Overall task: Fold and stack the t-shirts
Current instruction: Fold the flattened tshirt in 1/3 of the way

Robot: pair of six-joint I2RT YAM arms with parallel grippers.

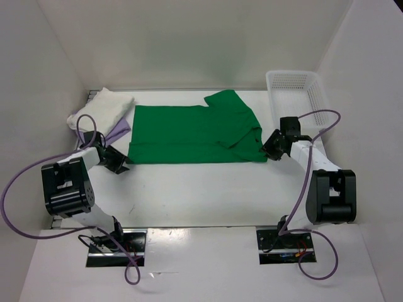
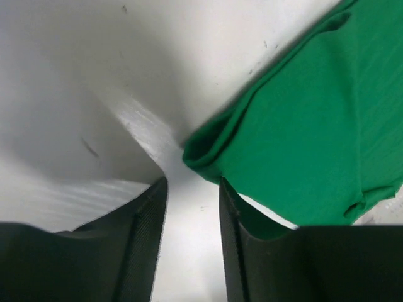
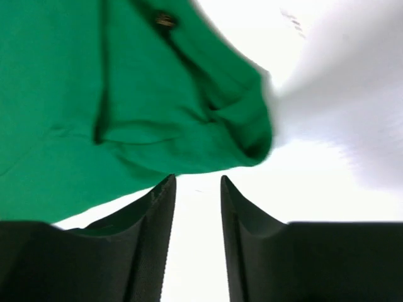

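The bright green t-shirt (image 1: 189, 133) lies spread and partly folded across the table's middle. The cream white t-shirt (image 1: 107, 108) lies folded at the far left on the lavender purple t-shirt (image 1: 121, 129), whose edges peek out beneath. My left gripper (image 1: 121, 165) is open and empty at the green shirt's near left corner (image 2: 204, 151). My right gripper (image 1: 267, 150) is open and empty at the shirt's near right corner (image 3: 252, 141). Both hover just short of the cloth, bare table between their fingers.
A white plastic mesh basket (image 1: 297, 94) stands at the far right, behind my right arm. White walls enclose the table on the left, back and right. The near half of the table (image 1: 201, 189) is bare white.
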